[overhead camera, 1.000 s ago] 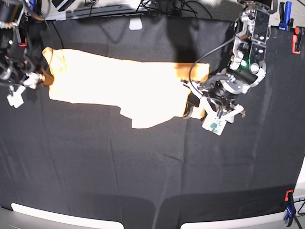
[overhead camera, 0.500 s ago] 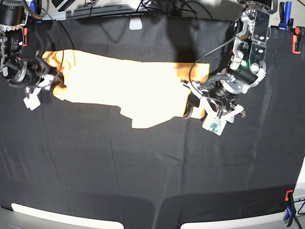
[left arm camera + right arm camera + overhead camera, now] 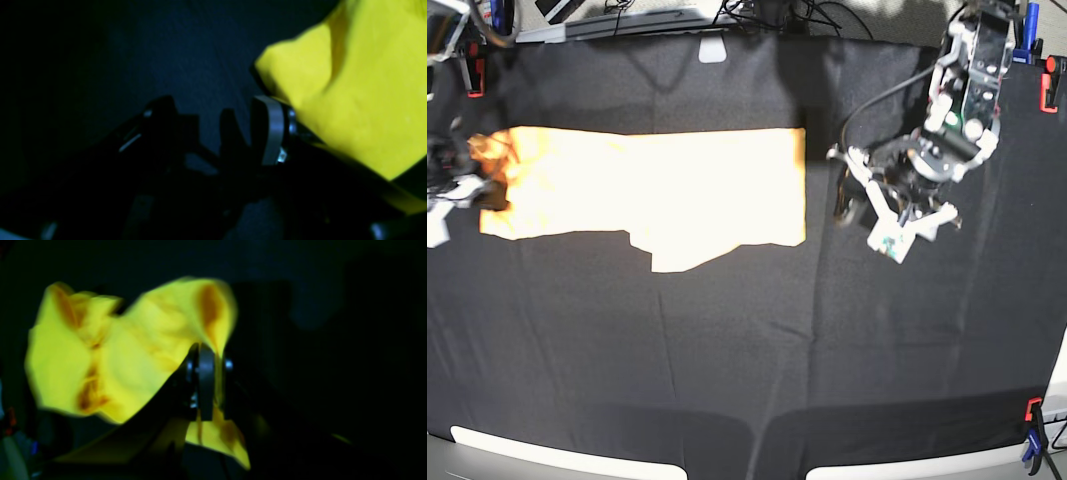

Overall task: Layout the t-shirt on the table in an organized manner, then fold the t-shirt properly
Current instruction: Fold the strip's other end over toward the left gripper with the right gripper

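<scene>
Yellow-orange t-shirt lies stretched in a long flat band across upper-left of black table.

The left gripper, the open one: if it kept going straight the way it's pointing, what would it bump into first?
Probably the t-shirt. In the base view the left gripper stands open and apart from the shirt's near edge, pointing roughly toward it over bare table. Its tilt is hard to judge, so it might touch the black cloth first.
</scene>
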You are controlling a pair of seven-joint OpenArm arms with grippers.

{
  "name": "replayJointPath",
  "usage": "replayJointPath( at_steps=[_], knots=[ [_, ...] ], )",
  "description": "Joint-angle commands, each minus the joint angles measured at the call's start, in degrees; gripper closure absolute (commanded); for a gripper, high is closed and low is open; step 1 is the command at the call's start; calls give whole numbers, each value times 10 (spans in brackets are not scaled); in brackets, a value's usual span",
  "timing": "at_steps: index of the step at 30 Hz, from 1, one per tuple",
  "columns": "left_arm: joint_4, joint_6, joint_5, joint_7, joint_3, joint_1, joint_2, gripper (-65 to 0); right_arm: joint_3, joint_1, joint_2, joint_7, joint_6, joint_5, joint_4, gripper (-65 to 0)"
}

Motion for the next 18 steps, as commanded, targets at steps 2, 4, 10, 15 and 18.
replayJointPath(
  at_steps=[2,4,10,15,18],
  knots=[
    [10,3,2,-17,-2,-3,-10,-335,3,1,-9,10,-1,17,61,0],
    [10,3,2,-16,-2,-1,-12,-335,3,-3,-41,10,-12,15,125,0],
    [10,3,2,-14,-2,0,-13,-335,-42,-9,-141,10,-35,-86,324,0],
    [10,3,2,-10,-2,0,-13,-335,-144,-5,-212,28,-61,-122,347,0],
    [10,3,2,-9,-2,0,-13,-335,-206,10,-259,37,-73,-152,346,0]
  ],
)
